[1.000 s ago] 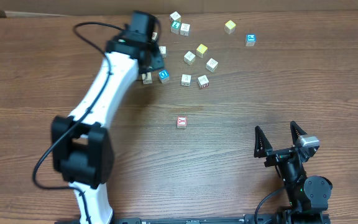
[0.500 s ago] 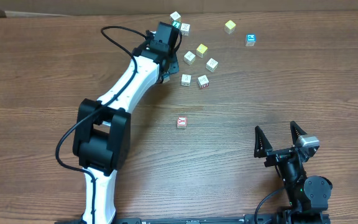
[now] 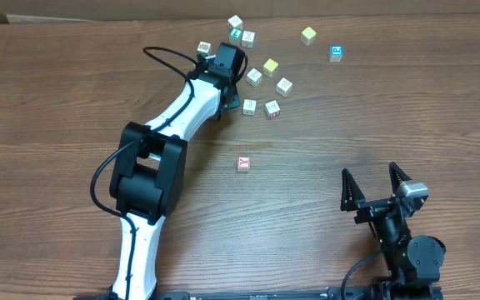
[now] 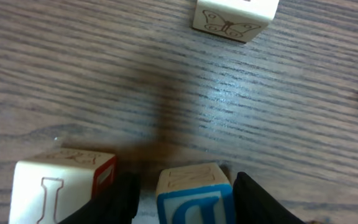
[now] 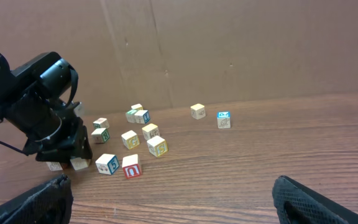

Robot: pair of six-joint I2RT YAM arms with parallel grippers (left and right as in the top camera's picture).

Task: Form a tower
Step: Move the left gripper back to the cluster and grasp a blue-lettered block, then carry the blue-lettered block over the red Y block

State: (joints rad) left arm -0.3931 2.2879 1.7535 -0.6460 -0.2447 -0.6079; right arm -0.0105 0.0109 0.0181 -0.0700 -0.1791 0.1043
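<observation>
Closely: left pincer (image 4: 185,193) flanks blue-lettered cube (image 4: 194,196), perhaps "D"; grip unclear. Right pincer (image 3: 376,185) spread.

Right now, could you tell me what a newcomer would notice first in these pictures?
First, the white left arm stretching across the wooden table to a scatter of letter cubes at the far side. Its tool has a blue-lettered cube between its fingers, beside a cube with a red face. One red-lettered cube sits alone mid-table, and the right tool waits open near the front edge.
</observation>
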